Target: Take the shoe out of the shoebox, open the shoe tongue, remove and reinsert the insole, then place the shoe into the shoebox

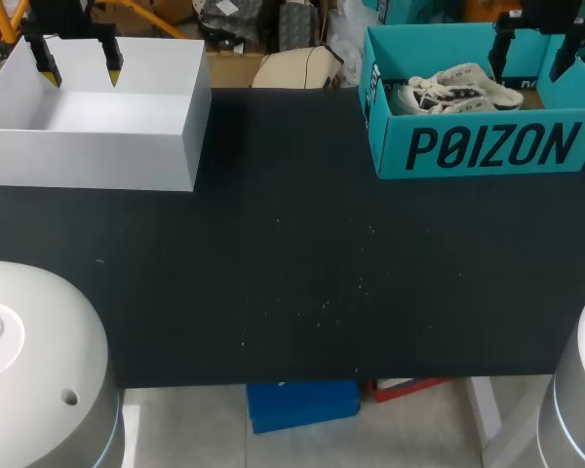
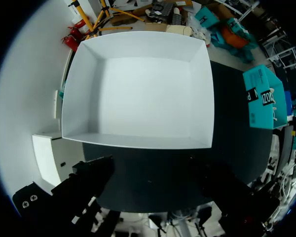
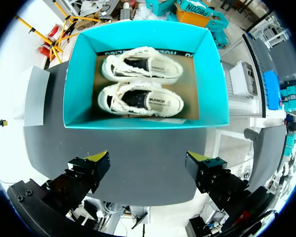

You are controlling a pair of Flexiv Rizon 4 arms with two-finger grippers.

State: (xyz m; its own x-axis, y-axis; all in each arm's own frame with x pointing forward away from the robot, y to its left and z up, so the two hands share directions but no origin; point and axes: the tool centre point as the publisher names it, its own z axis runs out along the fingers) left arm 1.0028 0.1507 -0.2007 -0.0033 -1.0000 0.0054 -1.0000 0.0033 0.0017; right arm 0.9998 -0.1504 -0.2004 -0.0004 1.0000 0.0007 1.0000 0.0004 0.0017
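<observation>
A teal shoebox (image 1: 478, 146) stands at the table's far right and holds two white canvas shoes (image 1: 458, 88) with dark insides. In the right wrist view the shoes lie side by side, one (image 3: 140, 101) nearer my gripper and one (image 3: 143, 69) behind it. My right gripper (image 1: 533, 58) hangs open above the box's near wall (image 3: 143, 121), with nothing between its fingers (image 3: 96, 160). My left gripper (image 1: 80, 68) is open over the far left, well away from the shoes.
An empty white box (image 1: 97, 127) stands at the far left under my left gripper (image 2: 153, 182), and its inside (image 2: 143, 94) is bare. The black tabletop (image 1: 292, 273) stretches between the two boxes to the front edge.
</observation>
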